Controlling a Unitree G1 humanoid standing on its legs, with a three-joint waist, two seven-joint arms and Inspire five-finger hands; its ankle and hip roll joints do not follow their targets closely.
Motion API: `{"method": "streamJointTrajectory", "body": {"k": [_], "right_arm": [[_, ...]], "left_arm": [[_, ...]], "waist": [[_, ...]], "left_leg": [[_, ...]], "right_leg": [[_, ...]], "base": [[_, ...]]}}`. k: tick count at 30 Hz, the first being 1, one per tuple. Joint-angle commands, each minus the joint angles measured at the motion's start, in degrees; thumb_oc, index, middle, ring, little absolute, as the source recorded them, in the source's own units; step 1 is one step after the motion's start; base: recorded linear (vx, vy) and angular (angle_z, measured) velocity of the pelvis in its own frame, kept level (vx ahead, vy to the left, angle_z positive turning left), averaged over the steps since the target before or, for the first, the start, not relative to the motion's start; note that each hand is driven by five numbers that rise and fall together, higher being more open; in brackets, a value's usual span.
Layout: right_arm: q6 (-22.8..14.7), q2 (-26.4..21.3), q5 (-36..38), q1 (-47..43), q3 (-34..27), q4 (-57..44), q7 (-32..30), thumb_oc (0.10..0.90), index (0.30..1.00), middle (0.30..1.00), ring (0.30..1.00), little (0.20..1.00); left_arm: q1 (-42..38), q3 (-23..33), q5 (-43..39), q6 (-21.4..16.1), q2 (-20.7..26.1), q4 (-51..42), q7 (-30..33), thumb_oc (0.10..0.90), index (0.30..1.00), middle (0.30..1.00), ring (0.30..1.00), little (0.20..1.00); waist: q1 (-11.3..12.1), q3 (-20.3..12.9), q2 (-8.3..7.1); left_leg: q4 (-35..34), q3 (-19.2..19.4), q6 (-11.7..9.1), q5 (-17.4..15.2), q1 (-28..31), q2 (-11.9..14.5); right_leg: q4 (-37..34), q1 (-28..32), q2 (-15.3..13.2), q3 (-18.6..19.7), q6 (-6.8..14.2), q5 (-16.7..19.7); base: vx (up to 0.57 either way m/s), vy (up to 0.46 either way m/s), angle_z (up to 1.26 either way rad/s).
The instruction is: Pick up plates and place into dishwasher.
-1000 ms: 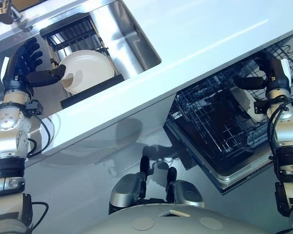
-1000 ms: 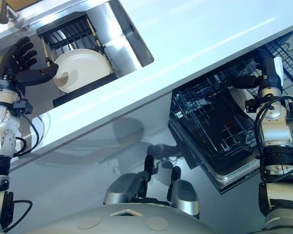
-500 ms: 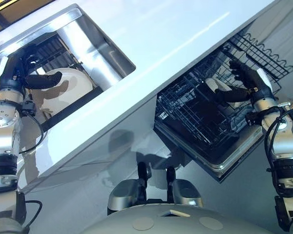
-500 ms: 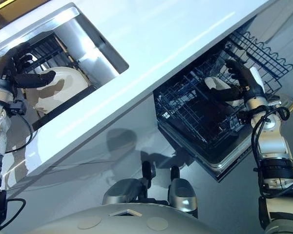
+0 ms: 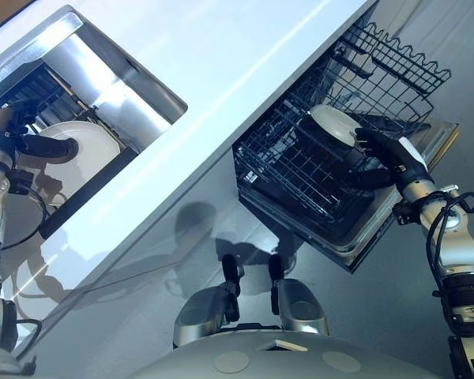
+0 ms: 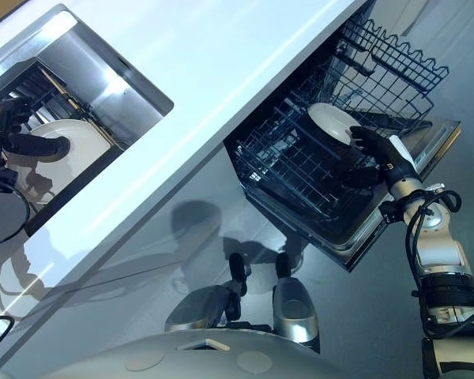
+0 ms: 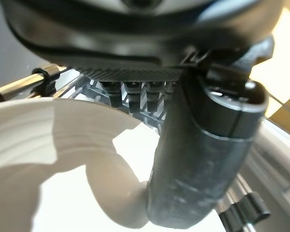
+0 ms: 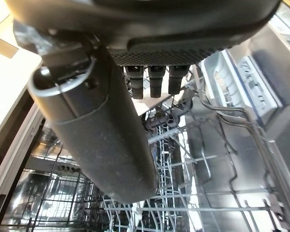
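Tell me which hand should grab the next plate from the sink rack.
Left. The left hand is already at the sink, its thumb lying across the white plate in the rack. The right hand is over at the dishwasher rack, beside the plate standing there.

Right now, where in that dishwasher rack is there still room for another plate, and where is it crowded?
The lower rack looks bare across its near side, toward the counter. Its middle is crowded: a white plate stands there with the right robot hand beside it. The upper basket looks empty too. The left robot hand is at the sink's plate.
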Motion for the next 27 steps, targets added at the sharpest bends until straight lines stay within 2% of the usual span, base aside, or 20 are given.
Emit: {"method": "streamJointTrajectory", "body": {"k": [1, 5, 7, 8, 9, 10, 12, 13, 20, 23, 27], "right_arm": [[-5.86, -5.06, 3.25, -3.01, -0.47, -5.36, -0.74, 0.8, 0.9, 0.9, 0.9, 0.9], [-5.56, -4.91, 4.08, -2.18, -0.41, -5.5, -0.69, 0.8, 0.9, 0.9, 0.9, 0.9], [-5.46, -4.67, 4.22, -1.69, -0.44, -5.37, -0.67, 0.8, 0.9, 0.9, 0.9, 0.9], [-5.43, -4.61, 4.29, -1.62, -0.42, -5.36, -0.68, 0.8, 0.9, 0.9, 0.9, 0.9], [-5.48, -4.33, 4.12, -1.26, -0.63, -5.2, -0.58, 0.8, 0.9, 0.9, 0.9, 0.9], [-5.46, -4.29, 4.2, -1.01, -0.67, -5.01, -0.55, 0.8, 0.9, 0.9, 0.9, 0.9], [-5.65, -3.58, 4.4, -0.62, -0.83, -4.2, -0.38, 0.8, 0.9, 0.9, 0.9, 0.9], [-5.67, -3.21, 4.54, -0.43, -0.92, -4.09, -0.3, 0.8, 0.9, 0.9, 0.9, 0.9], [-4.52, -1.3, 5.07, 1.41, -1.62, -4.7, -0.43, 0.8, 0.9, 0.9, 0.9, 0.9], [-4.56, -0.36, 5.35, 1.63, -1.48, -4.5, -0.53, 0.8, 0.9, 0.9, 0.9, 0.9], [-4.07, 1.1, 5.57, 1.4, -0.32, -4.23, -0.32, 0.8, 0.9, 0.9, 0.9, 0.9]], "left_arm": [[-2.69, -1.1, 3.95, 2.83, 6.7, 3.61, -4.18, 0.8, 0.9, 0.9, 0.9, 0.9], [-1.75, -1.67, 3.05, 5.23, 7.31, 5.07, -12.52, 0.8, 0.9, 0.9, 0.9, 0.9], [-0.65, -1.45, 2.1, 4.82, 7.19, 5.5, -14.96, 0.676, 0.794, 0.794, 0.794, 0.776], [-0.44, -1.35, 1.88, 4.65, 7.15, 5.52, -15.34, 0.504, 0.646, 0.646, 0.646, 0.604], [0.28, -0.88, 1.19, 4.62, 7.01, 5.33, -16.51, 0.405, 0.561, 0.561, 0.561, 0.505], [0.96, -0.61, 0.8, 4.35, 6.95, 5.21, -17.6, 0.377, 0.538, 0.538, 0.538, 0.477], [2.2, 0.01, 1.98, 3.63, 6.8, 5.0, -19.16, 0.133, 0.328, 0.328, 0.328, 0.233], [2.84, 0.25, 2.56, 3.6, 6.69, 4.75, -19.97, 0.1, 0.3, 0.3, 0.3, 0.2], [8.44, 3.56, -1.98, 2.1, 4.63, -1.0, -25.63, 0.1, 0.3, 0.3, 0.3, 0.2], [9.61, 4.48, -5.16, 0.45, 2.92, -3.73, -23.92, 0.1, 0.3, 0.3, 0.3, 0.2], [10.52, 5.91, -8.48, -3.7, 0.08, -7.48, -20.19, 0.1, 0.3, 0.3, 0.3, 0.2]], "waist": [[-0.63, -1.43, -0.35], [-0.21, -1.43, -0.64], [0.04, -1.59, -0.61], [0.05, -1.62, -0.6], [0.21, -1.8, -0.55], [0.42, -2.12, -0.48], [0.91, -2.82, -0.22], [1.12, -3.14, -0.09], [2.5, -5.83, 0.76], [2.92, -6.81, 0.73], [3.73, -8.36, 0.64]], "left_leg": [[13.85, 0.18, 0.59, -11.76, -5.14, -2.6], [14.56, -0.13, 0.58, -11.88, -5.6, -2.61], [14.34, -0.48, 0.5, -11.79, -5.35, -2.67], [14.25, -0.55, 0.49, -11.77, -5.26, -2.68], [13.99, -0.85, 0.48, -11.68, -5.0, -2.76], [13.59, -1.11, 0.39, -11.63, -4.57, -2.84], [12.51, -1.63, 0.21, -11.27, -3.64, -2.9], [11.75, -1.97, 0.13, -10.93, -3.2, -2.94], [5.15, -4.65, -0.24, -8.35, 0.37, -2.91], [4.13, -5.17, -0.28, -8.2, 1.34, -2.84], [3.54, -5.72, -0.45, -8.21, 2.67, -2.49]], "right_leg": [[2.4, -5.44, -1.85, -0.23, 4.79, 1.88], [2.1, -5.29, -1.95, -0.58, 4.91, 2.22], [1.88, -4.99, -1.96, -0.9, 4.94, 2.19], [1.82, -4.91, -1.95, -0.95, 4.95, 2.18], [1.75, -4.74, -1.93, -1.11, 4.94, 2.09], [1.39, -4.21, -1.98, -1.49, 4.98, 2.02], [1.06, -3.4, -1.98, -2.34, 5.03, 1.79], [0.92, -3.02, -1.89, -2.67, 5.04, 1.65], [1.01, -0.88, -0.9, -4.97, 4.94, -0.1], [1.09, -0.09, -0.76, -5.72, 4.79, -0.66], [0.83, 2.18, -0.35, -7.03, 3.94, -2.0]], "base": [[-0.02, -0.003, -0.13], [-0.01, -0.025, -0.05], [-0.01, -0.038, -0.03], [-0.01, -0.039, 0.0], [-0.01, -0.055, 0.02], [0.0, -0.087, 0.02], [0.02, -0.094, 0.07], [0.02, -0.063, 0.1], [0.01, -0.096, 0.13], [0.0, -0.114, 0.12], [-0.02, -0.141, 0.09]]}}
